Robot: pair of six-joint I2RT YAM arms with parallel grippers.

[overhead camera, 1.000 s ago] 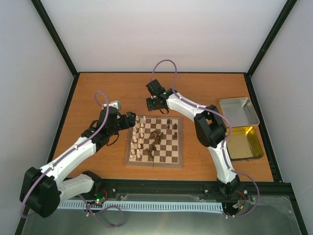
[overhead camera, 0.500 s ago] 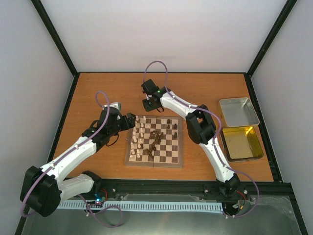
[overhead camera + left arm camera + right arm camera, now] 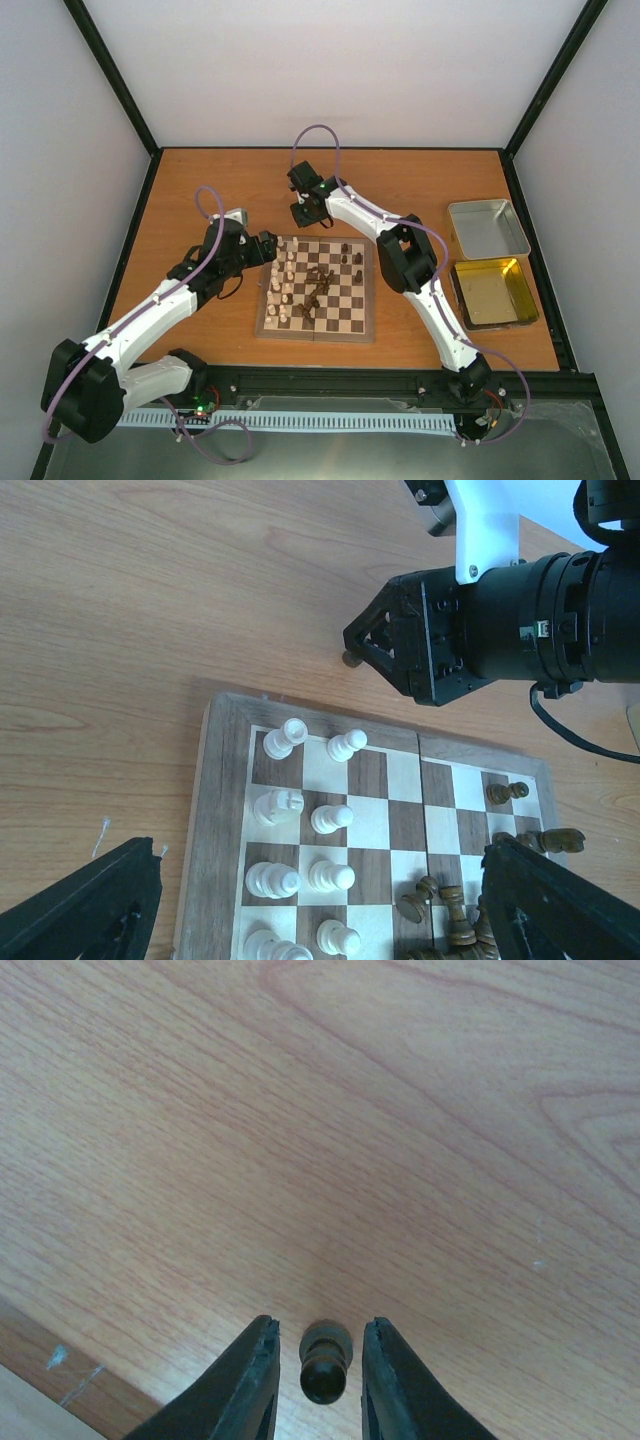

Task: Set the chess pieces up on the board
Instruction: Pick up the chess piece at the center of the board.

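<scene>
The board (image 3: 362, 318) lies mid-table and shows in the left wrist view (image 3: 222, 810). Several dark chess pieces lie heaped at its middle (image 3: 318, 281), and a few stand near its far right (image 3: 351, 256). One dark pawn (image 3: 326, 1358) stands on the bare table just beyond the board's far left corner; it also shows in the left wrist view (image 3: 351, 660). My right gripper (image 3: 318, 1378) is open with a finger on each side of this pawn and small gaps between; it shows in the top view (image 3: 304, 214). My left gripper (image 3: 320, 865) is open and empty above the board's left side.
Cream-white pieces (image 3: 283, 285) stand in two columns along the board's left side (image 3: 310, 820). A silver tray (image 3: 488, 228) and a gold tray (image 3: 495, 291) sit at the right edge of the table. Black frame posts border the table.
My right gripper has moved left along the board's far edge, towards its far left corner. The left arm has not moved.
</scene>
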